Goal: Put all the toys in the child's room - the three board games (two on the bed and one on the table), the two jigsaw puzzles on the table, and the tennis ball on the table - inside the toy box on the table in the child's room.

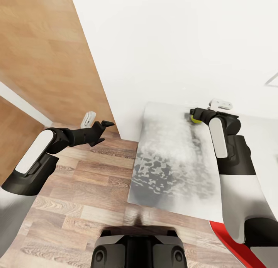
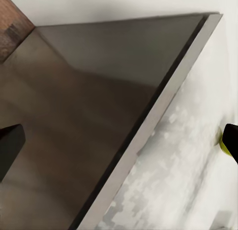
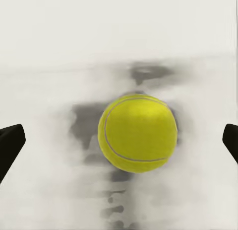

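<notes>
While right gripper (image 3: 119, 143) straddles tennis ball (image 3: 137, 132), fingertips cut off.

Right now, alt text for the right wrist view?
A yellow-green tennis ball sits on the mottled pale grey table, centred between the dark fingertips of the open right claw, not touching either. A white wall rises behind.

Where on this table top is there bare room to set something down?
The table is bare from its near edge up to the tennis ball, between its left edge and the right arm. It is crowded at the far end, where the open right gripper straddles the ball by the wall.
</notes>
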You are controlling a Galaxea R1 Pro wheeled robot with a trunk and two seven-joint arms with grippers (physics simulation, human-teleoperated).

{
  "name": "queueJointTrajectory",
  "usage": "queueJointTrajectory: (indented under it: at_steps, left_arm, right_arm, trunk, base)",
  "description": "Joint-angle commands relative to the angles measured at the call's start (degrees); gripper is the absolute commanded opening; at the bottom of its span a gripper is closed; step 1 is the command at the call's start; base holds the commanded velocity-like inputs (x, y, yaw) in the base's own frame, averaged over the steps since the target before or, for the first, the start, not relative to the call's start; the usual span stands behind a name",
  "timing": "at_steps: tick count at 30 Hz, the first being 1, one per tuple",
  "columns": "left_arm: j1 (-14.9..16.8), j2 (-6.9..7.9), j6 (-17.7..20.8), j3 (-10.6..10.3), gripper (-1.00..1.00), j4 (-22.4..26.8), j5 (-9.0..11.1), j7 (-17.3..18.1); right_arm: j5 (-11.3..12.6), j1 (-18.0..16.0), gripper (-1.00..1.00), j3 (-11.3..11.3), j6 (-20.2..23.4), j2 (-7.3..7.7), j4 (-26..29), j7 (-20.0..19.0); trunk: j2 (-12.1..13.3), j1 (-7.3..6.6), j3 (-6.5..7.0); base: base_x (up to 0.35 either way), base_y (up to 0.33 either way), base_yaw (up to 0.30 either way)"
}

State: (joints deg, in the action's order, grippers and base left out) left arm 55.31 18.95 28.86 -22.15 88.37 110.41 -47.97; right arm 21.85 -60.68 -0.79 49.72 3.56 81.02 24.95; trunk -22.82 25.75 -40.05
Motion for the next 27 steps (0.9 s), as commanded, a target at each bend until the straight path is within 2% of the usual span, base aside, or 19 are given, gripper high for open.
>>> queueJointTrajectory:
  at_steps: [1, 27]
  left_arm:
    - [0.1, 0.03, 0.0, 0.0, 1.0, 0.0, 0.3, -0.4]
    - [0.1, 0.03, 0.0, -0.6, 1.0, 0.0, 0.3, -0.4]
  right_arm:
    - [0.6, 0.0, 1.0, -0.1, 0.1, 0.04, 0.1, 0.5]
    - [0.6, -0.2, 1.0, -0.2, -3.1, -0.04, 1.2, 0.5]
  trunk:
    - [-0.1, 0.03, -0.09]
    - [-0.1, 0.03, -0.19]
  base:
    - [0.0, 0.0, 0.0]
    - [0.0, 0.0, 0.0]
